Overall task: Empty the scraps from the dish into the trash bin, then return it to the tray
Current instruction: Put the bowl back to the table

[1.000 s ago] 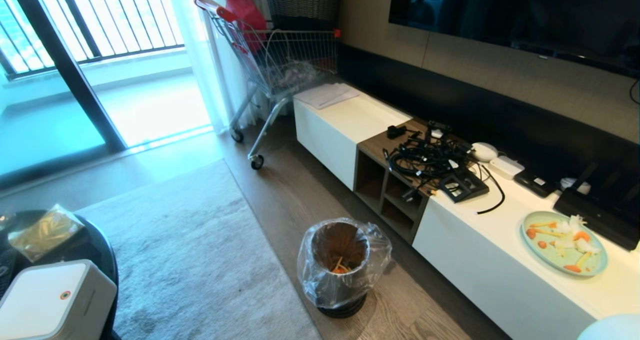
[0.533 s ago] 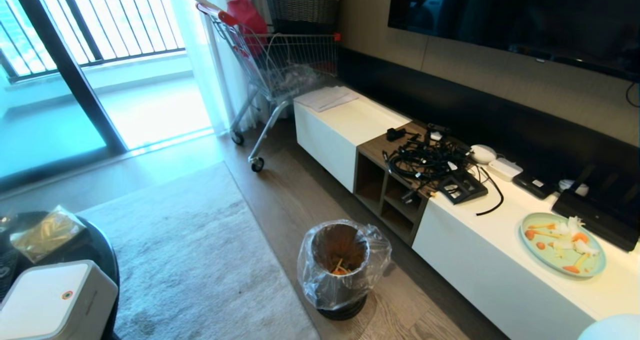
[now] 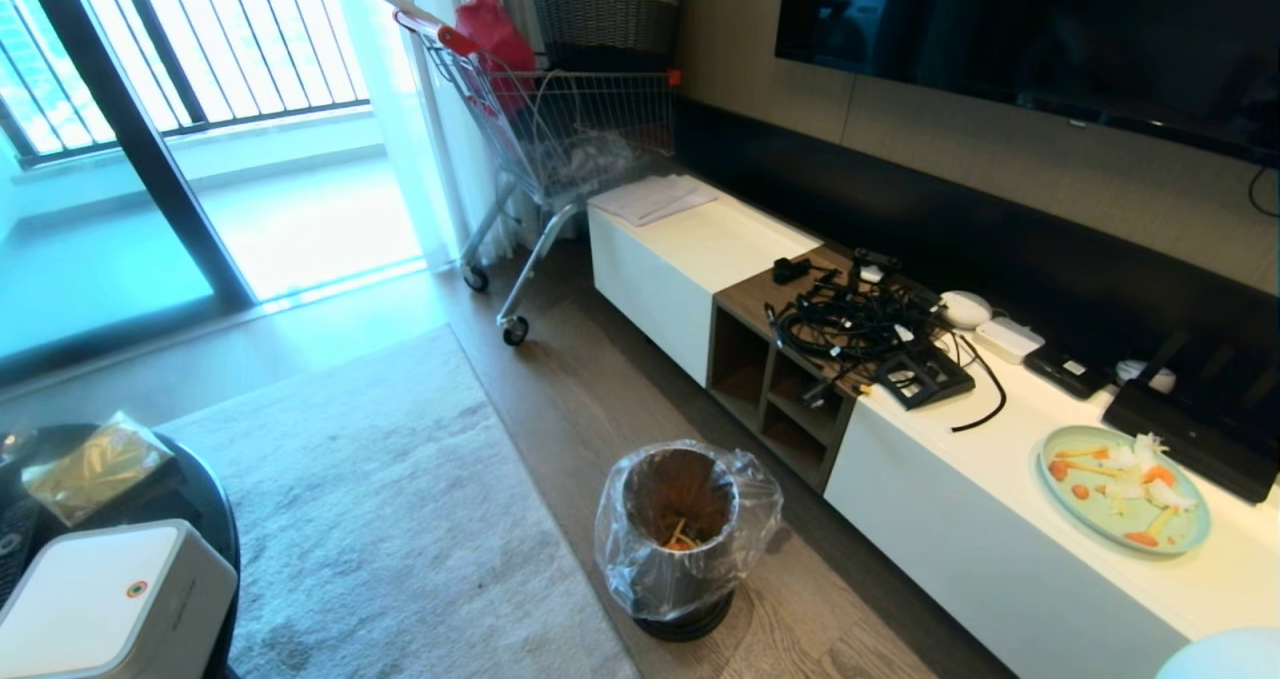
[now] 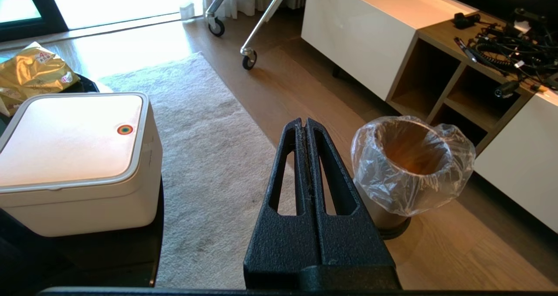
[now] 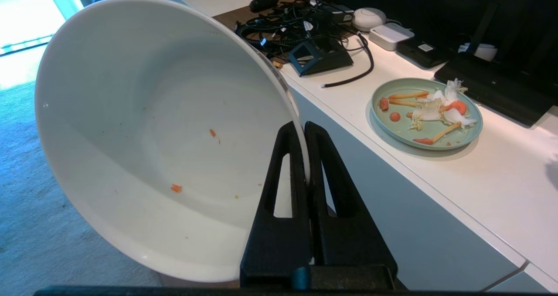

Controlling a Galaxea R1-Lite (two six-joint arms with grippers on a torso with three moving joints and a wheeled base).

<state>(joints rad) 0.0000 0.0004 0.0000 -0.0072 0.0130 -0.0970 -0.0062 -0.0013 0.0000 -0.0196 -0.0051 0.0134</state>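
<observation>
My right gripper (image 5: 301, 126) is shut on the rim of the dish (image 5: 144, 126), a deep white bowl held tilted, with only tiny orange crumbs (image 5: 176, 188) inside. A pale curved edge at the head view's lower right corner may be the same dish (image 3: 1222, 654). The trash bin (image 3: 690, 574), metal with a clear bag liner, stands on the wood floor in front of the low cabinet; orange scraps (image 3: 680, 535) lie at its bottom. My left gripper (image 4: 304, 121) is shut and empty, with the trash bin (image 4: 409, 174) just beyond it. The tray is out of view.
A low white cabinet (image 3: 1000, 549) runs along the right wall, carrying a cable heap (image 3: 850, 319) and a pale green plate (image 3: 1060, 494) of food bits. A white box (image 3: 100, 599) sits on a round black table (image 3: 222, 534) at left. A shopping cart (image 3: 560, 119) stands behind.
The whole head picture has drifted slightly, so the camera moved a little. Nothing in the room has shifted.
</observation>
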